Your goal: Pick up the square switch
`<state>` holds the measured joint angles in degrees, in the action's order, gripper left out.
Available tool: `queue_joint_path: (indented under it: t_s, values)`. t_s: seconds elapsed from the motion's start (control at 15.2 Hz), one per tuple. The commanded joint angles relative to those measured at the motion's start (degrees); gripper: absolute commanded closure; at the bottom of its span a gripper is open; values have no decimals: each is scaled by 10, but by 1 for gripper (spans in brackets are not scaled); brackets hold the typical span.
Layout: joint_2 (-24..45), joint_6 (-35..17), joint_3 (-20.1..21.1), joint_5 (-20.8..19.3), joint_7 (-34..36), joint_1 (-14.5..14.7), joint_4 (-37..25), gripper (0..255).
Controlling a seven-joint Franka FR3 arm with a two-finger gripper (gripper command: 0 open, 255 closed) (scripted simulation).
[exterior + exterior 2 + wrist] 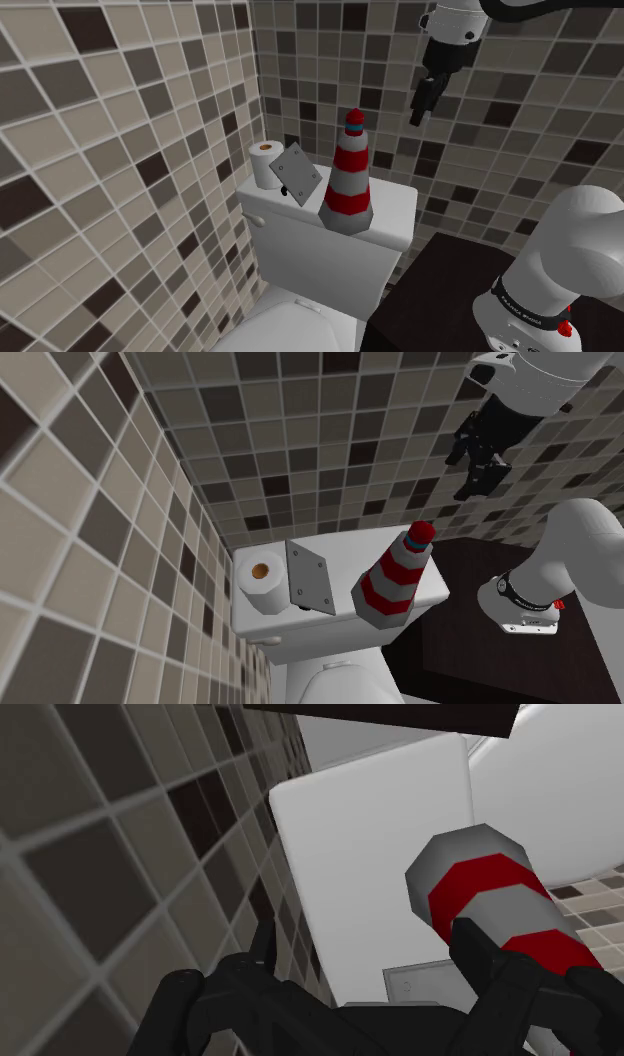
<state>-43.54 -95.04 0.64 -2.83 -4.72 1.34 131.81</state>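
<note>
Grey square switch point(298, 172) tilted on tank point(396, 214) beside paper roll point(264, 163) | gripper point(420, 112) spread wide, well above | approach to be steered past striped cone point(347, 180).

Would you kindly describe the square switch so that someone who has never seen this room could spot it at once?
Find the white toilet tank against the tiled wall. On top of it stand a paper roll, the switch and a red-and-white striped cone. The switch is the middle one, the only flat thing: a grey square plate standing on edge, tilted.
</note>
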Motion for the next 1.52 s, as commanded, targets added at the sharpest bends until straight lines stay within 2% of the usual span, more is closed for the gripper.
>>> queue_joint_path:
  t_s: [0.0,0.26,0.53,0.73,0.86,0.99,1.19,1.32,1.45]
  values:
    - [0,0,0,0,0,0,0,0]
    - [-14,-98,94,-24,102,-4,55,0]
    - [4,-187,197,-65,216,-25,86,0]
    - [35,-242,285,-112,314,-60,90,0]
    - [62,-269,351,-153,386,-96,82,0]
    - [93,-286,424,-203,463,-144,66,0]
    - [147,-287,554,-295,586,-243,26,0]
    - [172,-276,674,-349,659,-349,-10,0]
    - [179,-259,815,-394,720,-482,-51,0]
